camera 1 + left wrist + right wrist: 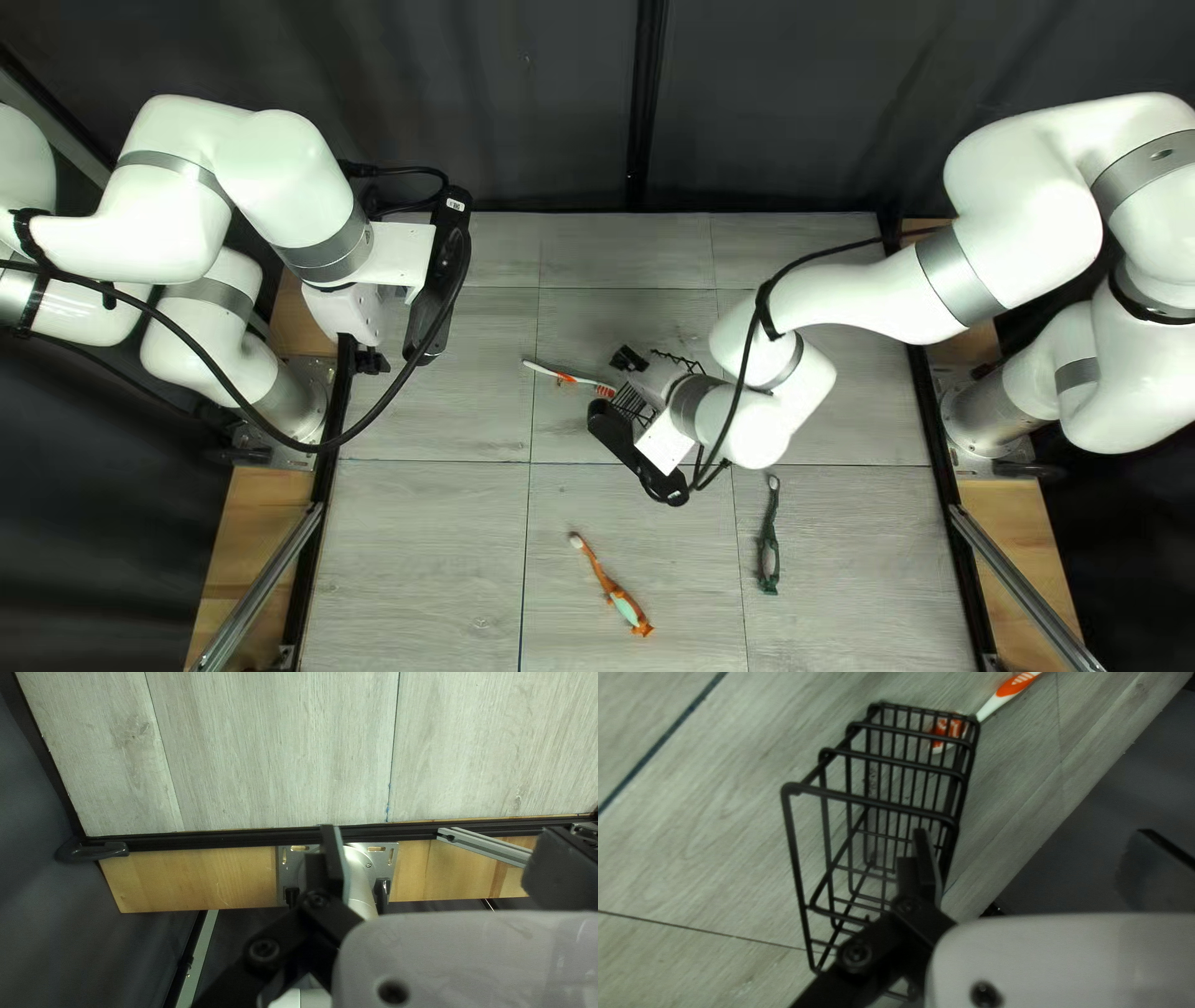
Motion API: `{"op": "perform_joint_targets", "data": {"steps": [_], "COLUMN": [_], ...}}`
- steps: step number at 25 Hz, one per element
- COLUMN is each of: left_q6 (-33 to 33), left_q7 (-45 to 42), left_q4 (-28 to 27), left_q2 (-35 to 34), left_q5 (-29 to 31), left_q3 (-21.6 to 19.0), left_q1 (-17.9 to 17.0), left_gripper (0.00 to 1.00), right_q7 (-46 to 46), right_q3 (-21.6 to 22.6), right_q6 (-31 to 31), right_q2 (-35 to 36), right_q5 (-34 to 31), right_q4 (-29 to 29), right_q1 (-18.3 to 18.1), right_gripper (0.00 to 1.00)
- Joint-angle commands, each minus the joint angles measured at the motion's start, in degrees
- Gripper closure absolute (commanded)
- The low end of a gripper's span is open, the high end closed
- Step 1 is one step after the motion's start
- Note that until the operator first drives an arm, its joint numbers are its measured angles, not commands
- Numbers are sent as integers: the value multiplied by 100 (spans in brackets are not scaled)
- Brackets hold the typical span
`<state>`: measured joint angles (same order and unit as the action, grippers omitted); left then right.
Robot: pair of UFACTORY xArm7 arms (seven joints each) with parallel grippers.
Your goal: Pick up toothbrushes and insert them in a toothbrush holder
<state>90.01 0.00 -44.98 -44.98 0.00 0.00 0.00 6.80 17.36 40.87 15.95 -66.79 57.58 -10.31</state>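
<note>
The black wire toothbrush holder [627, 403] [878, 807] stands near the table's middle. My right gripper [639, 378] [1041, 858] is open right at it. One finger [925, 858] lies against the holder's near wall, the other is off to the side, and nothing is clamped. A white and orange toothbrush [565, 376] [1008, 688] lies just beyond the holder. An orange and teal toothbrush [611, 588] and a dark green toothbrush [768, 541] lie toward the near edge. My left gripper [422, 353] [446, 863] hangs open and empty over the table's left edge.
The left wrist view shows the table's black edge rail [210, 836], a wooden strip [187, 877] and my left arm's base plate [336, 858]. A small black zigzag wire piece [674, 359] shows beside my right wrist. Bare grey table lies at front left [420, 560].
</note>
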Motion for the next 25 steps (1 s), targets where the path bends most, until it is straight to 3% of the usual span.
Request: {"op": "perform_joint_targets", "data": {"steps": [1, 25], "left_q6": [0, 0], "left_q7": [0, 0], "left_q4": [0, 0], "left_q2": [0, 0], "left_q5": [0, 0], "left_q3": [0, 0], "left_q1": [0, 0], "left_gripper": [0, 0], "right_q7": [-267, -555], "right_q3": [-29, -89], "right_q6": [-32, -186], "right_q2": [56, 115], "right_q5": [111, 100], "right_q4": [172, 396], "right_q1": [-96, -222], "right_gripper": [0, 0]}}
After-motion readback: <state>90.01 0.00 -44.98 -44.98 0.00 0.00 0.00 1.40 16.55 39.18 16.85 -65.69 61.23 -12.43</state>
